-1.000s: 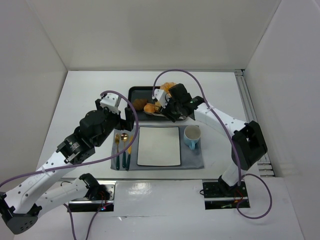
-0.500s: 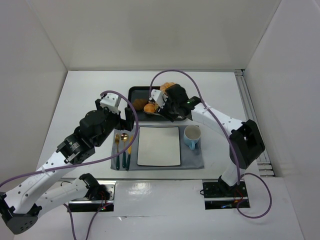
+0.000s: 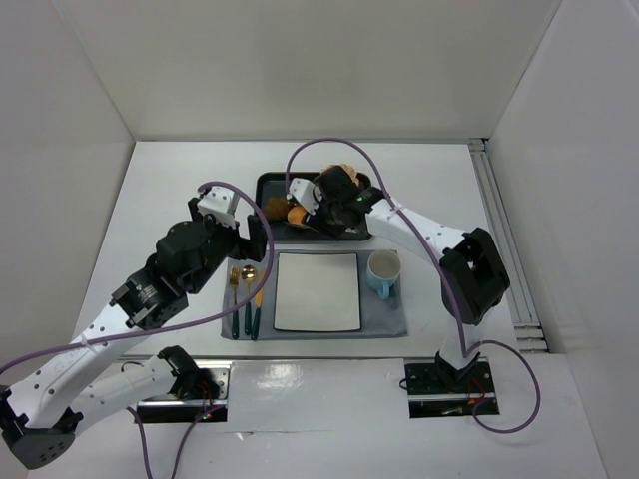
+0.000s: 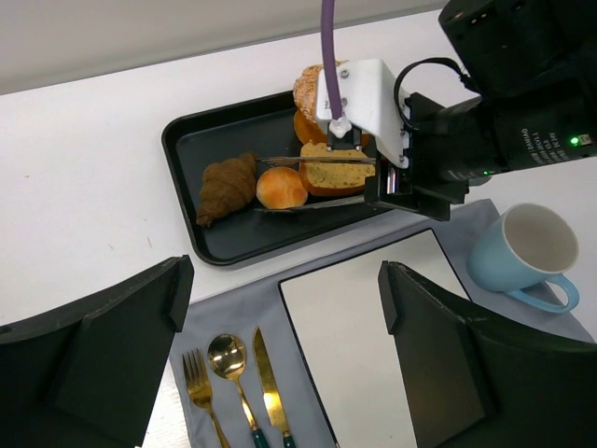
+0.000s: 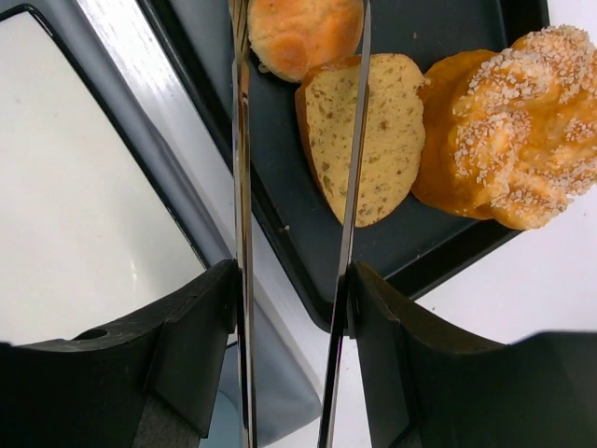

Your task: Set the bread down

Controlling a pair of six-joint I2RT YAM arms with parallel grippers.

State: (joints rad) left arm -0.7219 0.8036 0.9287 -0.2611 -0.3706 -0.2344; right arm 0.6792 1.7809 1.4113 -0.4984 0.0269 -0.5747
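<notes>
The bread, a small round golden bun (image 4: 281,188), lies in the black tray (image 4: 187,149) between a brown croissant (image 4: 227,187) and a flat seeded slice (image 4: 336,173). My right gripper (image 5: 291,280) is shut on a pair of metal tongs (image 5: 242,187). The two tong arms reach left over the tray and stand on either side of the bun (image 5: 303,28); the bun rests on the tray. From above, the right gripper (image 3: 321,208) hangs over the tray's middle. My left gripper (image 4: 284,280) is open and empty above the grey placemat (image 4: 233,299).
A large seeded orange pastry (image 5: 508,140) sits at the tray's far side. A white square plate (image 3: 318,291) lies on the placemat, with a blue cup (image 3: 383,271) on its right and a gold fork, spoon and knife (image 3: 245,294) on its left.
My right arm has moved slightly left along the tray with the tongs, their tips around the bun. The left arm has barely moved.
</notes>
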